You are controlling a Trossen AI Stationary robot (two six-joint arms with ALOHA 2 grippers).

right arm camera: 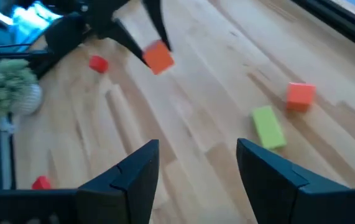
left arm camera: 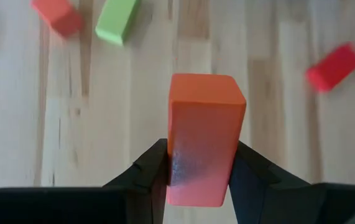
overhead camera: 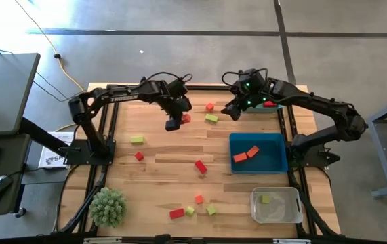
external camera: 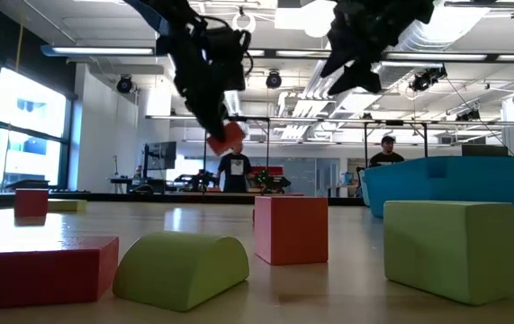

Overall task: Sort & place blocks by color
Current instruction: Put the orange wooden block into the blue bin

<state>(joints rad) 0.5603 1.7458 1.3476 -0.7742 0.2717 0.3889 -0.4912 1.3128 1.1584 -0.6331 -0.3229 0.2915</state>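
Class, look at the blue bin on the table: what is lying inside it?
Inside the blue plastic bin, the high view shows two orange blocks lying side by side on its floor. The low view shows only the bin's outer wall, hiding the contents.

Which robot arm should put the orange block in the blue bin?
The right. The left arm's fingers already pinch the orange block, lifted above the table. The blue bin holds two orange blocks. The right gripper hangs open and empty, so it would need a handover.

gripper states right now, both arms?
Left gripper: shut on an orange block, lifted clear of the table.
Right gripper: open, holding nothing, hovering above the table's far side.
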